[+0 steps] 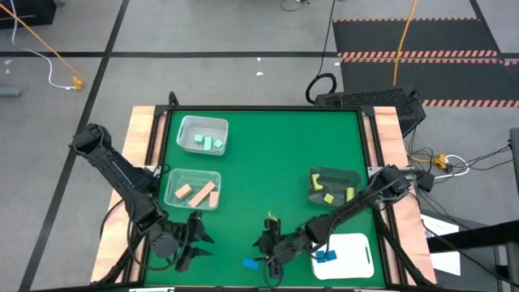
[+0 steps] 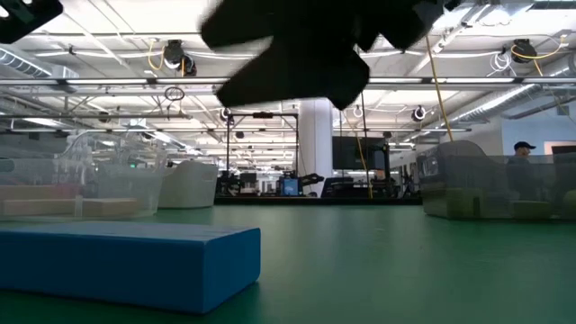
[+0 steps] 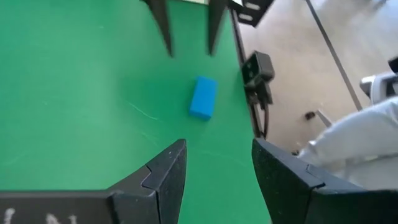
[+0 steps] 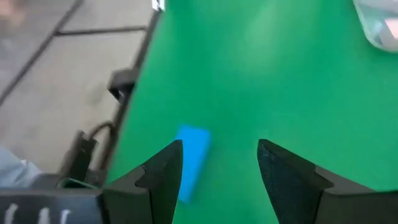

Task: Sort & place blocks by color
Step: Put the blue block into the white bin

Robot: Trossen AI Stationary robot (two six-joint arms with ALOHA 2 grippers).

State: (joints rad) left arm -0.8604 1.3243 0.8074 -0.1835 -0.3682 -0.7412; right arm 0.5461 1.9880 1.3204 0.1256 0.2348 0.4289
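Your clear plastic bins (image 1: 203, 135) hold sorted blocks, white flat tray (image 1: 350, 255) holds blue cubes (image 1: 326, 256), loose blue rectangular bar (image 1: 250, 263) lies flat, both grippers, left gripper (image 1: 197, 238), right gripper (image 1: 266, 245), parted, empty.

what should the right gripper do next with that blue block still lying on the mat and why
Probably ease the open right gripper down and a little sideways over the blue block. The block lies loose on the green mat, off-centre beside one finger in the right wrist view, and other blue pieces already sit on the white tray. The left gripper waits nearby.
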